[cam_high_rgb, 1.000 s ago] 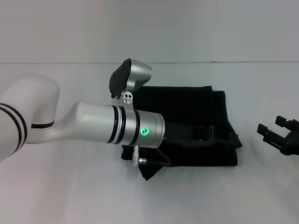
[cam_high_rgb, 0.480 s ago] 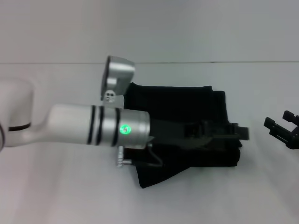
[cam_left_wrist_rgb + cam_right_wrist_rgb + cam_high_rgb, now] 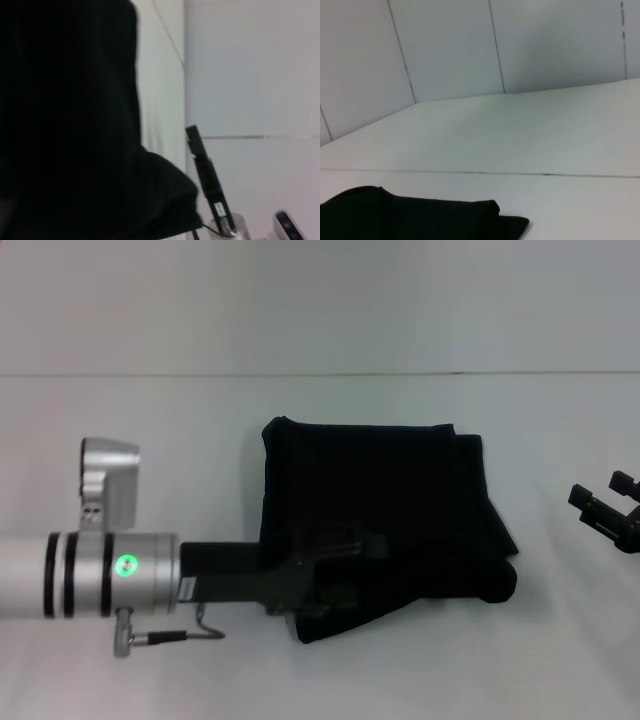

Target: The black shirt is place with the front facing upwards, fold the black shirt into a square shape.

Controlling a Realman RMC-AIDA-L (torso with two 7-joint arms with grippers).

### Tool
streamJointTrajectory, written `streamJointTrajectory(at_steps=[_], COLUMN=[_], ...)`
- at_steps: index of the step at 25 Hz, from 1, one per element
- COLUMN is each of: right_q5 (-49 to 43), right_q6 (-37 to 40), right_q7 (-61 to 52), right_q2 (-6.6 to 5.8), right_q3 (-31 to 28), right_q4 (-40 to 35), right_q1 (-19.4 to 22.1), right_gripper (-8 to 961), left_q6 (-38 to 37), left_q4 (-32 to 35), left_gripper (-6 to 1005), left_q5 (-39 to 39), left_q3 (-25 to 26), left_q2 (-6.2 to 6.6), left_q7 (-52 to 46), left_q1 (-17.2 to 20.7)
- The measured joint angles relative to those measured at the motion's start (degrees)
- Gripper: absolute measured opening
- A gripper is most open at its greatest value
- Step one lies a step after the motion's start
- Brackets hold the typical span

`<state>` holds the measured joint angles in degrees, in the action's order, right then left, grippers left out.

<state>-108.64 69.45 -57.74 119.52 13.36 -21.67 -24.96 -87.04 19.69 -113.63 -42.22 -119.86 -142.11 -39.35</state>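
Item 1: black shirt (image 3: 385,505). Soft dark fabric, folded into a roughly rectangular bundle, lying on the white table (image 3: 200,440) a little right of centre in the head view. Layers are stacked; the right edge shows a rolled, thicker fold, and one loose corner juts toward the robot at the near left. No lettering or label is visible on the exposed surfaces. In the left wrist view the shirt (image 3: 70,125) fills most of the picture (very close to the camera); in the right wrist view only a low edge of it (image 3: 420,217) shows against the tabletop.

Item 2: left gripper (image 3: 335,555). Black, at the end of a silver-and-white arm with a green indicator light, reaching in low from the left side. Its tip lies over the near-left portion of the shirt, black against black, but it is open, not clenched on the cloth.

Item 3: right gripper (image 3: 608,510). Black, at the far right edge of the head view, well apart from the shirt and above bare table. Its fingers (image 3: 590,502) stand spread, holding nothing.

Item 4: wall (image 3: 320,300). Pale panels with vertical seams behind the table.
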Motion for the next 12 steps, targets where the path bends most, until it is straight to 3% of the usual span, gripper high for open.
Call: streamJointTrajectory(at_steps=[4,12], right_q5=[0.17,0.19], right_q6=[-0.03,-0.11], right_q7=[0.0,0.0], right_q2=[0.0,0.0], right_q3=[-0.01,0.0], right_q4=[0.16,0.23], right_q1=[-0.02,-0.3], right_gripper=[720,720], left_q6=[1.51,7.91], left_q4=[-0.29,-0.39], left_gripper=[924,923], left_q5=[-0.09,-0.72], left_q3=[0.04,-1.24], left_q2=[0.6,3.13], left_q7=[-0.25,-1.07], left_q1=[1.87,2.39])
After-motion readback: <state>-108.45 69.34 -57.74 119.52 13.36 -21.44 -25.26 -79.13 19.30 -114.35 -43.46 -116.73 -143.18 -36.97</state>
